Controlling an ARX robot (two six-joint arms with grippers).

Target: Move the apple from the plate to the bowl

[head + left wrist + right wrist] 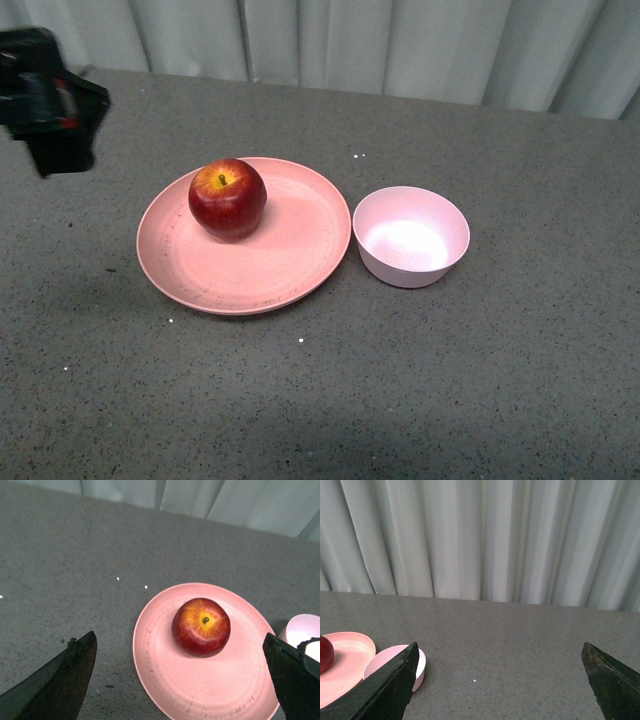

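Observation:
The dark-red apple [228, 199] with a yellow patch at its stem sits on the left part of the salmon-pink plate [290, 260]. The empty pale pink bowl [411, 236] stands just right of the plate. My left gripper [45, 105] hovers blurred at the far left, above the table, left of the plate. In the left wrist view it [182, 680] is open, with the apple [201, 626] and plate [220, 690] ahead between its fingers. My right gripper [500, 680] is open and empty over bare table; the bowl [395, 665], plate [350, 655] and apple [325, 654] lie at one side.
The table [500, 380] is grey and speckled with a few white specks. A pale curtain [400, 40] hangs along its far edge. The right arm does not show in the front view.

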